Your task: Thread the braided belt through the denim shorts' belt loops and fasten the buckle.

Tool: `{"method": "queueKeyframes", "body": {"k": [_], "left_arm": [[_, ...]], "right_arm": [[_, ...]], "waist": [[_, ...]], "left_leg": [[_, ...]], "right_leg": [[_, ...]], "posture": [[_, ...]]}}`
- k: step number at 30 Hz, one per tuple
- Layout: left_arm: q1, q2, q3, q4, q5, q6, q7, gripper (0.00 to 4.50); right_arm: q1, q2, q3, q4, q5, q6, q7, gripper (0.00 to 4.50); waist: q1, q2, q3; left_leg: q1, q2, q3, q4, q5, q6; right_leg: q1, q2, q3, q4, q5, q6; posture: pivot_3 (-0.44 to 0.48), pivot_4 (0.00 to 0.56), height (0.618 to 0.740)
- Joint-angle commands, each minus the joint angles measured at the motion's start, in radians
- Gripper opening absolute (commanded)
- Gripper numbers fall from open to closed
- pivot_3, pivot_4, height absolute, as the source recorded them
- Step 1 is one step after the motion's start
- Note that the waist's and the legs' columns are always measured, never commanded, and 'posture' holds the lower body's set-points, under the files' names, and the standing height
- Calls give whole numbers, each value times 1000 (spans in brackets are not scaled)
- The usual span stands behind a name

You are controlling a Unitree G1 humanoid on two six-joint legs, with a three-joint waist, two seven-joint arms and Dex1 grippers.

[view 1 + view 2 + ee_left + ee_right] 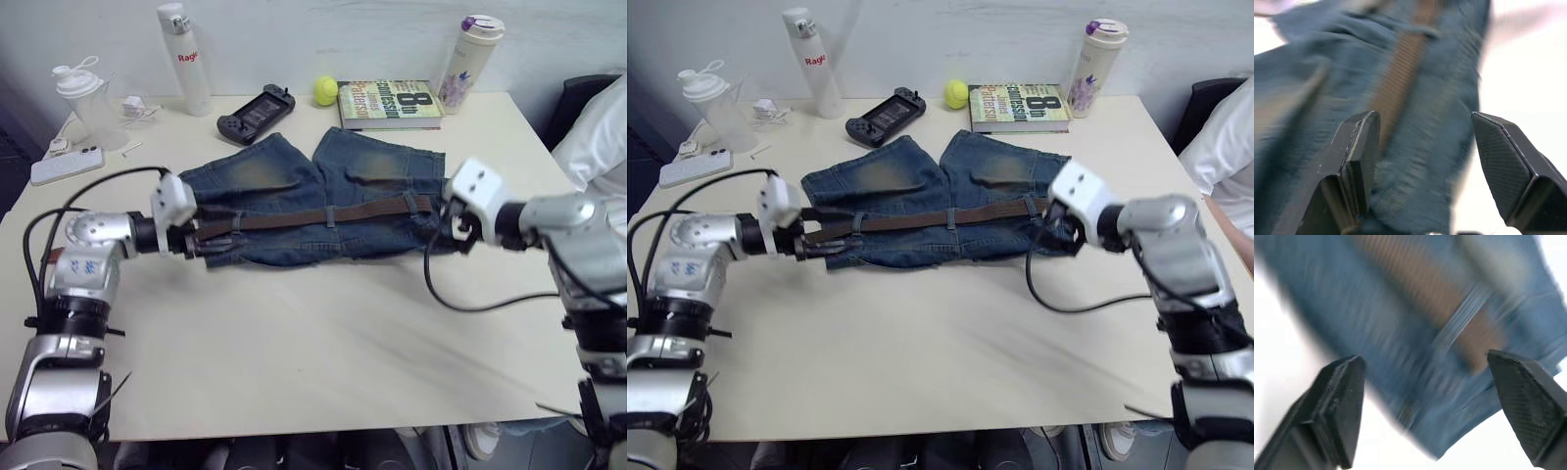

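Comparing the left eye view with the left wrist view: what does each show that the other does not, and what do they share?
Left eye view alone: the right hand at the shorts' far end, the cream table, a yellow ball, a book and a black game controller.
Left wrist view alone: the left hand from close up, its black fingers spread apart, open.
Both: the blue denim shorts with the dark-brown braided belt lying along the waistband.
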Motion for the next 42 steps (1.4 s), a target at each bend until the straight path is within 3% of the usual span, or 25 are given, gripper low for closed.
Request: {"method": "queueKeyframes", "body": {"k": [1, 7, 11, 16, 19, 21, 24, 26, 27, 30, 37, 42], "left_arm": [[-90, -6, 12, 207, 38, 50, -14, 3290], [-209, -75, -18, 452, 151, -32, 12, 3290], [-261, -128, -24, 545, 206, -55, 70, 3290], [-315, -177, 19, 610, 208, -17, 141, 3290], [-314, -191, 13, 627, 241, -33, 171, 3290], [-310, -198, 19, 633, 249, -34, 183, 3290], [-302, -209, 33, 630, 249, -51, 174, 2460], [-300, -212, 43, 628, 244, -55, 166, 1669], [-300, -213, 46, 627, 244, -57, 165, 1235], [-298, -213, 51, 619, 248, -78, 154, 252], [-268, -189, 73, 546, 229, -186, 59, 205], [-39, -137, 84, 271, 270, -739, 146, 205]], "right_arm": [[-112, 51, 27, 233, -39, -57, -64, 4032], [-273, 145, 113, 672, -124, -241, -92, 4032], [-328, 199, 106, 864, -123, -288, -83, 4032], [-333, 218, 114, 947, -134, -311, -44, 4032], [-309, 226, 126, 937, -139, -311, -21, 3287], [-294, 230, 125, 919, -138, -305, -9, 2395], [-262, 234, 124, 870, -140, -301, -14, 1057], [-243, 233, 122, 831, -139, -292, -16, 224], [-234, 231, 120, 811, -138, -288, -15, 71], [-200, 223, 115, 739, -134, -273, -19, 71], [-112, 169, 92, 493, -123, -243, -34, 71], [110, 83, 9, 19, -91, -231, -65, 71]], "waist": [[-1, 0, 0], [-1, -1, 1], [-2, -2, 1], [-4, -2, 1], [-3, -2, 1], [-4, -2, 1], [-3, -2, 1], [-3, -2, 1], [-3, -3, 1], [-3, -3, 1], [-1, -3, 1], [0, -3, 1]], "left_leg": [[-1, -1, 1, 0, 0, 0], [-6, -2, 2, 0, -1, 2], [-8, -2, 1, 1, -1, 2], [-7, -2, 1, 2, -1, 2], [-7, -2, 1, 3, -1, 2], [-6, -2, 1, 3, -1, 2], [-5, -2, 1, 3, -1, 2], [-5, -2, 1, 4, -1, 2], [-5, -2, 1, 4, -1, 2], [-5, -2, 1, 5, -1, 2], [-5, -2, 1, 4, -1, 2], [-6, -2, 1, 1, -1, 2]], "right_leg": [[0, 0, 0, 0, 0, 0], [-5, 0, 0, 1, 1, 1], [-5, -1, -1, 1, 1, 2], [-5, -1, -1, 3, 1, 2], [-4, -1, -1, 5, 1, 2], [-4, -1, -1, 5, 1, 2], [-3, -1, -1, 5, 1, 2], [-2, -1, -1, 5, 1, 2], [-2, -1, -1, 6, 1, 2], [-3, -1, -1, 7, 1, 2], [-3, -1, -1, 6, 1, 2], [-5, -2, 0, 3, 1, 2]], "posture": [[0, 150, 740], [0, 150, 740], [0, 150, 740], [0, 150, 740], [0, 150, 740], [0, 150, 740], [0, 150, 740], [0, 150, 740], [0, 150, 740], [0, 150, 740], [0, 150, 740], [0, 150, 740]]}}
